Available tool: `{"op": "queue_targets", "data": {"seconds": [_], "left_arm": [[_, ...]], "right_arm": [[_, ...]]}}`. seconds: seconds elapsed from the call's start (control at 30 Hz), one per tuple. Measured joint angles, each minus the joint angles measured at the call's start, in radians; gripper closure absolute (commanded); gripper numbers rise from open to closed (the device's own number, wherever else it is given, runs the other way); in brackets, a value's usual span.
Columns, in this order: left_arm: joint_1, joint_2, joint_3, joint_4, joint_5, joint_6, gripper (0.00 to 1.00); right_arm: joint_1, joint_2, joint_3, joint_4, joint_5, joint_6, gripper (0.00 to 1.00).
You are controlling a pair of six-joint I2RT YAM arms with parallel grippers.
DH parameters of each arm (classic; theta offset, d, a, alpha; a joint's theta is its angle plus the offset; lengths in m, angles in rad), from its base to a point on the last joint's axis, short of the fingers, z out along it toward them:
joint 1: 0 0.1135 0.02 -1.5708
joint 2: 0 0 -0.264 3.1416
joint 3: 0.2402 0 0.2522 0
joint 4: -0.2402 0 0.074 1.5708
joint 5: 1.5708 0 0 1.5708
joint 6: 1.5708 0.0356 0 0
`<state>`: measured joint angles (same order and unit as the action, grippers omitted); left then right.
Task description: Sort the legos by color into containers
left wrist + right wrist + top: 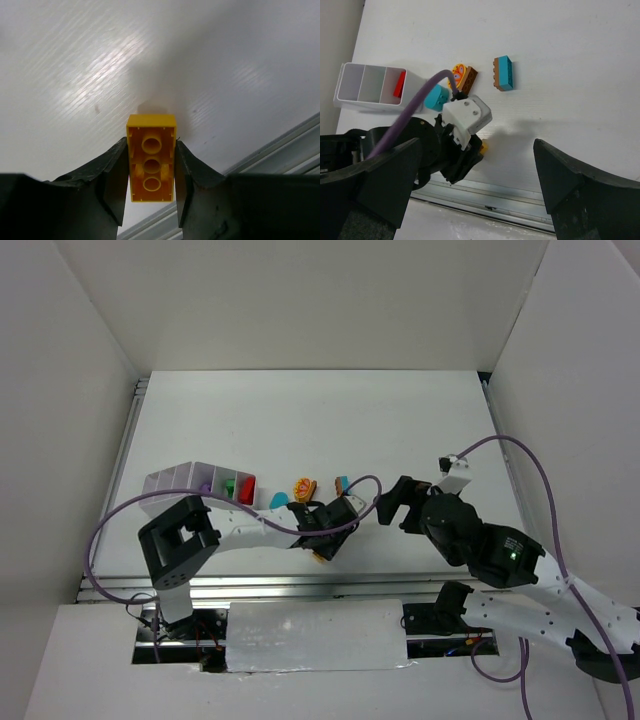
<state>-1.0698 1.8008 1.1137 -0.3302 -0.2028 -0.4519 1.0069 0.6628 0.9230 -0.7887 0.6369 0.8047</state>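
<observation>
A robotics lab test cell, I'd say: a bare white table boxed in by plain white panels, an aluminium rail along its near edge, and two robot arms trailing purple cable

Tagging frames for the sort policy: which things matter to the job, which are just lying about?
Job: yellow brick, held by left gripper; tray; red brick in it; teal bricks; orange brick.
Lying about: purple cable; rail.
</observation>
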Motion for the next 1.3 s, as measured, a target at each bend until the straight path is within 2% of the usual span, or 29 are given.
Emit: {"op": "queue_targets", "data": {"seconds": [0.13, 0.2, 0.4, 0.57, 0.77, 0.97, 1.17, 1.3], "left_arm": [[0.017, -0.111, 0.003, -0.084, -0.062, 0.008, 1.0], [0.066, -0.208, 0.022, -0.138, -0.083, 0.026, 1.0], [0.392, -0.496, 0.147, -0.2, -0.227, 0.083, 1.0], [0.599, -0.597, 0.183, -0.211, -0.341, 0.22, 1.0], [0.929, -0.595, 0.126, -0.201, -0.253, 0.315, 1.0], [1.106, -0.574, 0.046, -0.168, -0.02, 0.319, 0.98], [1.166, -0.575, -0.049, -0.142, 0.107, 0.317, 0.98], [1.165, -0.575, -0.07, -0.133, 0.159, 0.317, 0.92]], "right_arm": [[0.0, -0.017, 0.0, 0.005, 0.002, -0.008, 0.0], [0.0, -0.021, 0.0, 0.011, 0.0, -0.014, 0.0], [0.0, -0.031, -0.02, 0.055, -0.032, -0.045, 0.0], [0.0, -0.018, -0.032, 0.113, -0.077, -0.082, 0.0], [0.0, 0.019, -0.04, 0.201, -0.14, -0.127, 0.0], [0.0, 0.104, -0.041, 0.251, -0.207, -0.177, 0.0], [0.0, 0.145, -0.044, 0.274, -0.251, -0.197, 0.0], [0.0, 0.145, -0.047, 0.293, -0.263, -0.198, 0.0]]}}
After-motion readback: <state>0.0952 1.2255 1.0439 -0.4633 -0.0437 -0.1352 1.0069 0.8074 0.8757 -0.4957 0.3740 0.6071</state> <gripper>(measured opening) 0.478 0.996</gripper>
